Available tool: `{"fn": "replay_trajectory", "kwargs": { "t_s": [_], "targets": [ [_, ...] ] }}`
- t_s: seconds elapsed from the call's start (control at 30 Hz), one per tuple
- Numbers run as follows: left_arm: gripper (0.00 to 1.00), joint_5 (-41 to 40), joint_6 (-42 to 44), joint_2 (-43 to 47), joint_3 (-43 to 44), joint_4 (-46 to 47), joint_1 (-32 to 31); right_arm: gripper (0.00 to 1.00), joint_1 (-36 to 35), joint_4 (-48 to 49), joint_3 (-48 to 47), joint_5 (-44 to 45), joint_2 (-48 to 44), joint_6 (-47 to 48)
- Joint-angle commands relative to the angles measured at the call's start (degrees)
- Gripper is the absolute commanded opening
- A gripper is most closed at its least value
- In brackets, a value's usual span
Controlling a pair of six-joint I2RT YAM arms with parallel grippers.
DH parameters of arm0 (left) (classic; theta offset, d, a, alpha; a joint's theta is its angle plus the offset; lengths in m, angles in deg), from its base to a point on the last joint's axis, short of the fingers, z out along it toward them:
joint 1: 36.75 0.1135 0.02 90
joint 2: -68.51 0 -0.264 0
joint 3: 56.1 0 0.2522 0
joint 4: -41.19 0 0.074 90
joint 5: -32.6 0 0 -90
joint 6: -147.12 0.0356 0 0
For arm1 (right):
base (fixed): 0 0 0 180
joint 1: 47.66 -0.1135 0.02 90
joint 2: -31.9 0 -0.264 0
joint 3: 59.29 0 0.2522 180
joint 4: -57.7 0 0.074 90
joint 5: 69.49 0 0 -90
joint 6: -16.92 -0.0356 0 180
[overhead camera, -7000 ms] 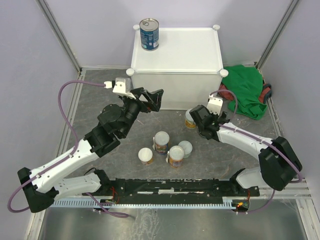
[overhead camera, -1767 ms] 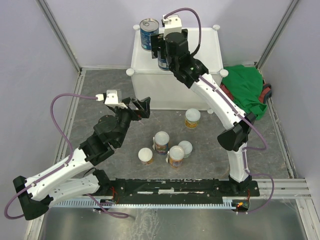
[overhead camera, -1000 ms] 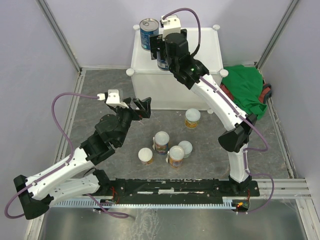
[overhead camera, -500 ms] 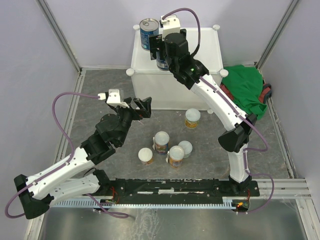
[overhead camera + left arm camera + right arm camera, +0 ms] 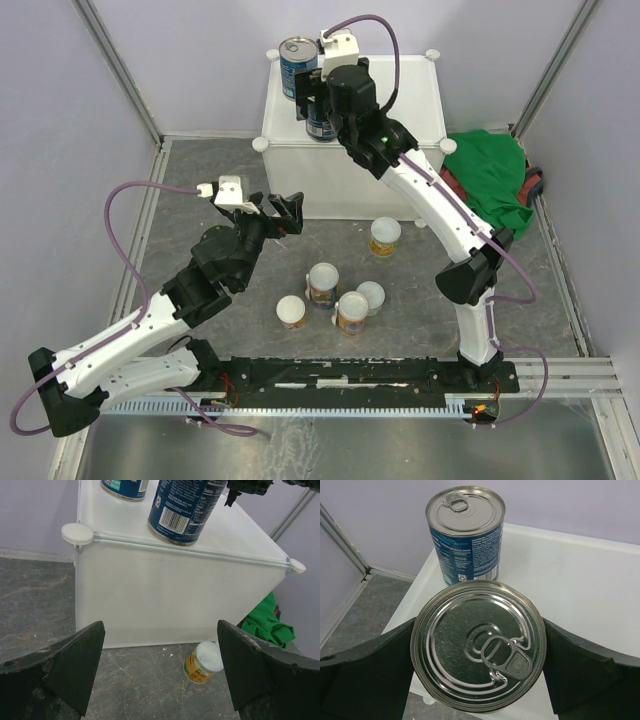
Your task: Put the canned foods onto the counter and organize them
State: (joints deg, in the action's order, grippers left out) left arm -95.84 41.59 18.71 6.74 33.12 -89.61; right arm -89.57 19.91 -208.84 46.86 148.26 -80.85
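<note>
The white counter (image 5: 400, 100) stands at the back, and a dark blue can (image 5: 298, 65) rests on its far left corner. My right gripper (image 5: 322, 105) is spread wide around a second dark blue can (image 5: 478, 645), one finger pressed against each side. It holds this can tilted over the counter's front left part, close beside the first can (image 5: 465, 535). My left gripper (image 5: 283, 212) hangs open and empty above the floor, facing the counter's front wall (image 5: 175, 600). Ahead of it stands a yellow-labelled can (image 5: 204, 661). Several more cans (image 5: 323, 283) stand grouped on the floor.
A green cloth (image 5: 495, 180) lies bunched on the floor to the right of the counter. Round white knobs (image 5: 77, 533) mark the counter's corners. Purple walls and metal rails enclose the grey floor.
My right gripper has lifted the held blue can well up and carried it across, closer to the can standing on the counter. My left arm has barely moved.
</note>
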Motion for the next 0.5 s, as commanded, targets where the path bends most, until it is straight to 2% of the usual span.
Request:
{"fn": "replay_trajectory", "kwargs": {
  "t_s": [0.0,0.47],
  "targets": [
    [0.99,0.1,2.9,0.3,2.4,1.4,-0.1,0.99,-1.1,8.2,-4.8,-1.3,-1.1,-0.7],
    [0.99,-0.2,3.3,0.0,2.1,1.8,-0.1,0.99,-1.0,7.9,-6.3,-0.5,1.2,1.1]
  ]
}}
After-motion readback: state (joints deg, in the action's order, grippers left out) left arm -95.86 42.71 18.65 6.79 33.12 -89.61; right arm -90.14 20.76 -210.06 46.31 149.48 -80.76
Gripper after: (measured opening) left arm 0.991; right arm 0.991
